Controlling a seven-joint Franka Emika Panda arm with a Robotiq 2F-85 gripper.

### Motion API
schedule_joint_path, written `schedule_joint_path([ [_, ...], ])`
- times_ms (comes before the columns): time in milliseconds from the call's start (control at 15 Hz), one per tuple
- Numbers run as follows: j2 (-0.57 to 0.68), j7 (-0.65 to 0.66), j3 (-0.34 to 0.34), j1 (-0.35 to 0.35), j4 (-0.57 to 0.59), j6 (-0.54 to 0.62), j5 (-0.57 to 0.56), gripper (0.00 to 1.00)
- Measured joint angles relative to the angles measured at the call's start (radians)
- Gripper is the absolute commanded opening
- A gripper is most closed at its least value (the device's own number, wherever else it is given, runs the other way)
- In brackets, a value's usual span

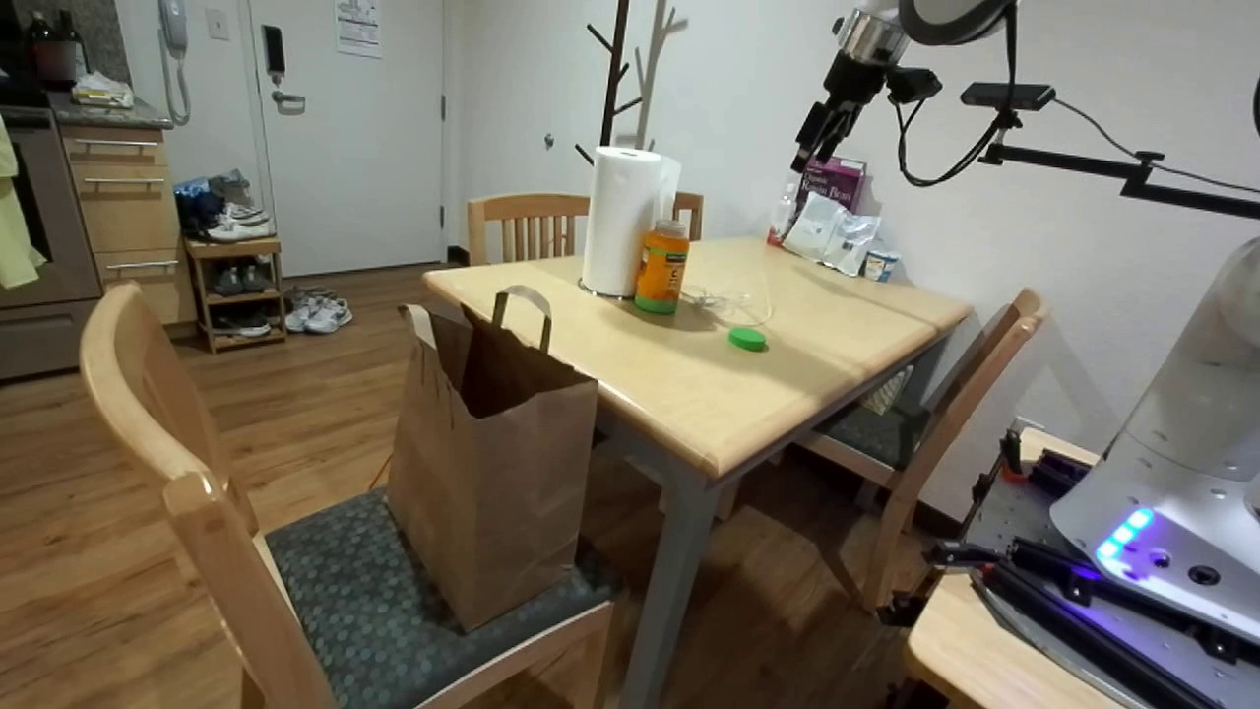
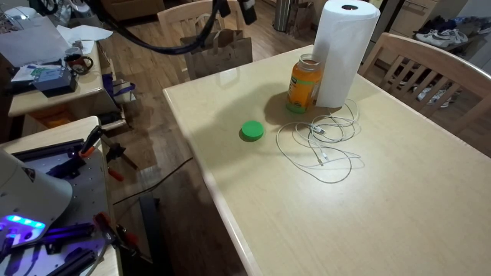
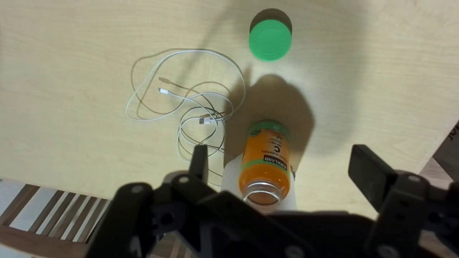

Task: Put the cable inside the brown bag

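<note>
On tabletop (image 2: 345,230): white cable (image 3: 217,119) in loose, overlapping loops, well apart from brown bag (image 1: 492,492). Both ends in sight from wrist view: slim plug (image 3: 163,91) inside the widest loop, broader plug (image 3: 205,120) among the tighter coils.

High over tabletop, tool (image 3: 279,157) with jaws far apart and nothing in hold. Visible through the gap, well below: orange bottle (image 3: 267,168), upright, clear at neck, green at base, "KIRKLAND" and "ADULT GUMMIES" on label. Just beside bottle, upright paper towel roll (image 1: 620,217); contact between the two uncertain. Cable near both. Flat on tabletop, near cable and bottle but touching neither, green cap (image 2: 252,130).

Bag upright on patterned seat of cushioned chair (image 1: 335,591), hard by a corner of tabletop, wide-mouthed, one handle arched above rim; too dark inside for reading contents. Same bag in both exterior views.

Toward wall side of tabletop, in an exterior view: purple box (image 1: 837,182), pale pouches (image 1: 812,226), small tub (image 1: 879,264). Past tabletop, slat-backed chair (image 1: 532,204). Off to one side, on separate stand, robot base (image 1: 1162,433) with lit blue strip (image 1: 1124,535). Farther back: coat stand (image 1: 612,89), shoe rack (image 1: 246,296) with shoes, white door (image 1: 345,148).
</note>
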Motion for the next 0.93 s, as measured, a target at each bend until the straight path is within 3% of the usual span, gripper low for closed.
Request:
schedule_joint_path([
  [267,0.008,-0.045,-0.016,0.005,0.003,-0.002,0.023,1.0],
  [667,0.143,-0.434,-0.153,0.01,0.051,-0.002,0.298,1.0],
  [933,0.259,-0.7,-0.17,0.006,0.109,-0.029,0.415,1.0],
])
